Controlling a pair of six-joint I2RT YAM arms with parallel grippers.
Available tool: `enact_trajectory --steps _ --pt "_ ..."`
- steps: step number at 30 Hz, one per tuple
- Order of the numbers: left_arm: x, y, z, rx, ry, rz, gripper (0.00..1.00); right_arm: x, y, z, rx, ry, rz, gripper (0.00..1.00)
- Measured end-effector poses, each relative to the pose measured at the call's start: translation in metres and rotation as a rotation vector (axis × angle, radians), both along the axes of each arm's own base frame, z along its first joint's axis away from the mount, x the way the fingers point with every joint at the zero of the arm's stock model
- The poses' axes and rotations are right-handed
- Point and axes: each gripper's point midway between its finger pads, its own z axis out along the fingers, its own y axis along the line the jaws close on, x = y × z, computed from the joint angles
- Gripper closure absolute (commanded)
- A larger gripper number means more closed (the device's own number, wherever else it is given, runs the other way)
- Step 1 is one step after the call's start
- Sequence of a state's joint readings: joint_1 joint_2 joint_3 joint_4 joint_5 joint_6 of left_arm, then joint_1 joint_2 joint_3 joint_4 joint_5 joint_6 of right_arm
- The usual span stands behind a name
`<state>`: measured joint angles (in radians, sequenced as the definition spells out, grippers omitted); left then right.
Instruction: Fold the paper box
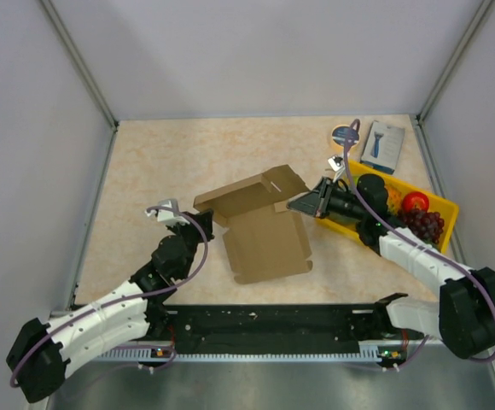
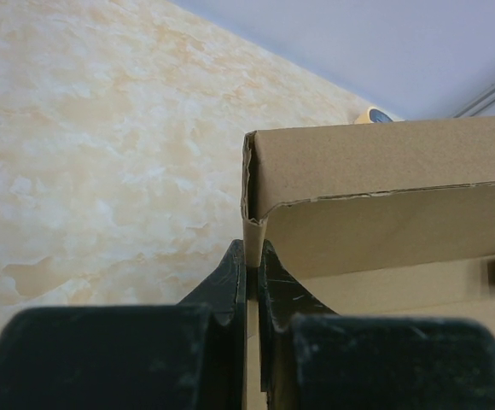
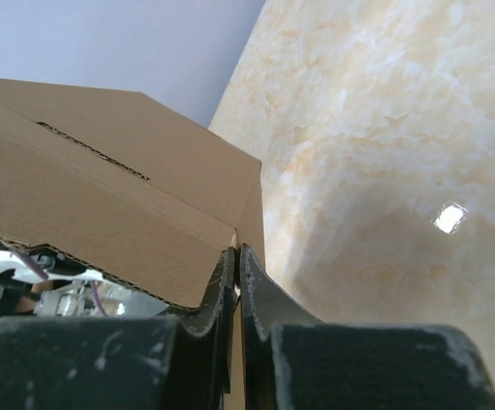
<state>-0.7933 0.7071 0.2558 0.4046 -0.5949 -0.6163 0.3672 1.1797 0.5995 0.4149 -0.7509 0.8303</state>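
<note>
The paper box point(image 1: 264, 243) is a brown cardboard sheet lying partly folded in the middle of the table, its back panel and flaps raised. My left gripper point(image 1: 203, 220) is at the box's left side. In the left wrist view, that gripper point(image 2: 252, 254) is shut on a thin upright cardboard edge of the box point(image 2: 384, 162). My right gripper point(image 1: 299, 205) is at the box's right side. The right wrist view shows it point(image 3: 236, 254) pinching the edge of a flap of the box point(image 3: 102, 196) between its closed fingers.
A yellow tray point(image 1: 449, 207) at the right holds a red fruit point(image 1: 414, 202) and dark grapes point(image 1: 425, 225), close behind my right arm. A blue-and-white retail box point(image 1: 382, 145) and a tape roll point(image 1: 345, 135) lie at the back right. Grey walls enclose the table.
</note>
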Motion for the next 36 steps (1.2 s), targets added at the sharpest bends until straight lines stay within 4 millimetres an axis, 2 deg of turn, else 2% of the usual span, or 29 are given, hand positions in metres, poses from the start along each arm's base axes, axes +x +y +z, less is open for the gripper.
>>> enact_trajectory --steps 3,4,6,9,12,14,17,24,26,30,32,36 --pt "-0.001 0.000 -0.001 0.004 0.003 -0.005 1.00 0.001 -0.003 -0.006 -0.020 -0.006 -0.041 1.00" --pt "-0.001 0.000 -0.002 0.007 0.006 -0.005 1.00 0.000 -0.003 -0.008 -0.027 -0.010 -0.051 0.79" --pt "-0.002 0.000 -0.004 0.014 0.014 -0.008 1.00 0.000 -0.006 -0.011 -0.049 -0.010 -0.065 0.53" --pt "-0.002 0.001 -0.008 0.024 0.027 -0.003 1.00 -0.003 -0.011 -0.021 -0.110 -0.005 -0.072 0.38" --pt "-0.003 0.003 -0.012 0.052 0.059 0.000 1.00 -0.015 -0.021 -0.029 -0.187 -0.030 -0.063 0.36" --pt "-0.004 0.003 -0.010 0.066 0.071 -0.002 1.00 -0.026 -0.030 -0.025 -0.230 -0.077 -0.050 0.37" --pt "-0.005 0.006 -0.003 0.074 0.084 -0.009 1.00 -0.037 -0.041 -0.006 -0.254 -0.167 -0.038 0.39" --pt "-0.006 0.020 0.015 0.122 0.115 -0.040 1.00 -0.042 -0.063 0.047 -0.229 -0.305 -0.096 0.37" --pt "-0.007 0.021 0.020 0.143 0.126 -0.072 1.00 -0.035 -0.068 0.062 -0.212 -0.317 -0.110 0.37" --pt "-0.010 0.017 0.025 0.164 0.142 -0.159 1.00 -0.005 -0.078 0.088 -0.138 -0.293 -0.127 0.32" --pt "-0.012 0.013 0.025 0.169 0.152 -0.213 1.00 0.014 -0.082 0.088 -0.108 -0.248 -0.121 0.35" --pt "-0.014 0.003 0.023 0.155 0.176 -0.331 1.00 0.033 -0.072 0.077 -0.035 -0.148 -0.007 0.30"
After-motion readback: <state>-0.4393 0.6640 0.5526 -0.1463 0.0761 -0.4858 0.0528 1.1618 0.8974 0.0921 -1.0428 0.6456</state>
